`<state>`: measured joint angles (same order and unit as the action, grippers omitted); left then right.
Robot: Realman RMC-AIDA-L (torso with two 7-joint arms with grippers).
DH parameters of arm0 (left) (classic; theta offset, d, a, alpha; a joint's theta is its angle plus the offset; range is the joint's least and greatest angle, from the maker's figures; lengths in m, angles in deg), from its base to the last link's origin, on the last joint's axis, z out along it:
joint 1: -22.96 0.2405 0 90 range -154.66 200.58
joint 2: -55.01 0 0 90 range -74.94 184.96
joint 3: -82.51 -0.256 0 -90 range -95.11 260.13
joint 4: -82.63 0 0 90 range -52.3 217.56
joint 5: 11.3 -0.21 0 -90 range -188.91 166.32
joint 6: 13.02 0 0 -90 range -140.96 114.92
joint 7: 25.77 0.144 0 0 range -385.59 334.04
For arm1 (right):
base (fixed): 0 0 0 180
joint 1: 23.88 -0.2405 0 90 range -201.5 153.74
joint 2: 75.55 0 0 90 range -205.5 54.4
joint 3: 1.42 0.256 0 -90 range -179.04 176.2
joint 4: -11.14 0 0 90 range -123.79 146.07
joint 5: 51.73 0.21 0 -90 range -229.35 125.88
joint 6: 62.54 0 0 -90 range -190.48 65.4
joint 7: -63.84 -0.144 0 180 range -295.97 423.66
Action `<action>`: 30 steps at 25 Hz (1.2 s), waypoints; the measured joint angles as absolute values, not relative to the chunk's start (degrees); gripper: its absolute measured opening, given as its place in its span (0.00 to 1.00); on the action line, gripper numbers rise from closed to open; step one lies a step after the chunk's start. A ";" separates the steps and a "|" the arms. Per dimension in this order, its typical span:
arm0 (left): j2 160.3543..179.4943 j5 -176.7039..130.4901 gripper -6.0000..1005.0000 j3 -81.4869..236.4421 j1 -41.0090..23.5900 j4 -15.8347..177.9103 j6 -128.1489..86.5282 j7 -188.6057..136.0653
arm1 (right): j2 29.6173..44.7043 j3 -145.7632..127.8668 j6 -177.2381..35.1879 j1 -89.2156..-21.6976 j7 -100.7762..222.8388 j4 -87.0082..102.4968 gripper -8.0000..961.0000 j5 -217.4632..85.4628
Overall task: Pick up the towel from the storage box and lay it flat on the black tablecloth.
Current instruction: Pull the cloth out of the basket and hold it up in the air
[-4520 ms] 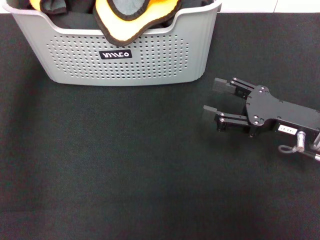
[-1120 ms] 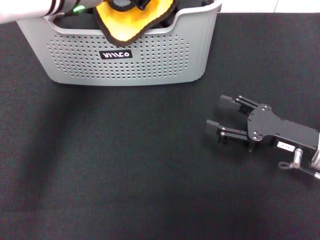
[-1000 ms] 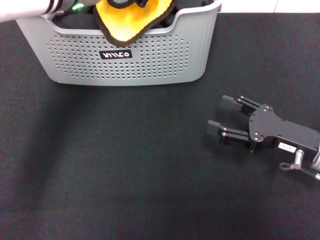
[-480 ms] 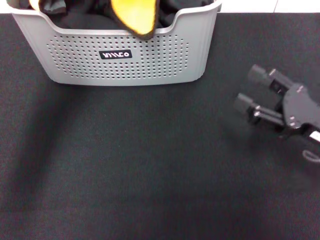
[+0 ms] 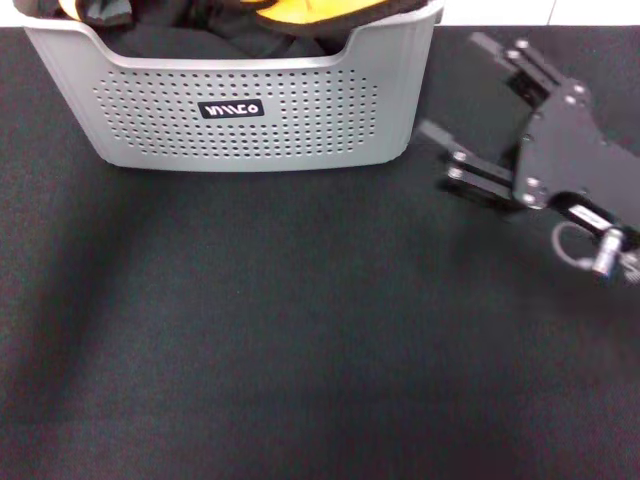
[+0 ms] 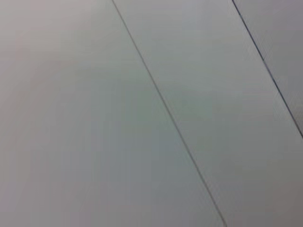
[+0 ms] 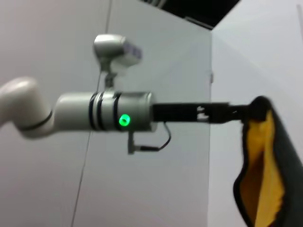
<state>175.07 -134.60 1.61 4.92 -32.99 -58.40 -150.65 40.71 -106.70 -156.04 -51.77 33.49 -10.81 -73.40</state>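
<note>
Left gripper (image 7: pixel 248 113): clenched on the towel (image 7: pixel 262 170), which hung below it.
Right gripper (image 5: pixel 468 108): fingers spread, beside the storage box (image 5: pixel 240 110).

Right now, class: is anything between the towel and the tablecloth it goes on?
Only the storage box's front wall: the towel hangs from the left claw above the box. The right claw, open, is beside the box, above the black tablecloth.

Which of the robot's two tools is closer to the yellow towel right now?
The left. In the right wrist view, the left tool is at the top edge of the hanging towel, seemingly holding it. The right tool hovers open over the black tablecloth, beside the storage box.
</note>
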 joint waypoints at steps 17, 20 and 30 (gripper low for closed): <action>175.03 -134.47 0.01 2.83 5.36 -32.86 -58.18 -149.30 | 40.72 -114.10 -152.16 -46.93 41.71 -19.49 0.78 -57.49; 175.07 -134.16 0.01 2.79 5.51 -32.81 -58.11 -148.48 | 40.72 -113.60 -152.15 -47.46 41.71 -19.16 0.75 -55.93; 175.06 -134.16 0.01 2.55 5.56 -32.45 -58.09 -148.27 | 40.66 -111.86 -150.68 -53.30 38.82 -15.90 0.72 -55.04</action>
<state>175.06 -134.16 2.55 5.56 -32.45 -58.09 -148.27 40.66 -111.86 -150.68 -53.30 38.82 -15.90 -55.04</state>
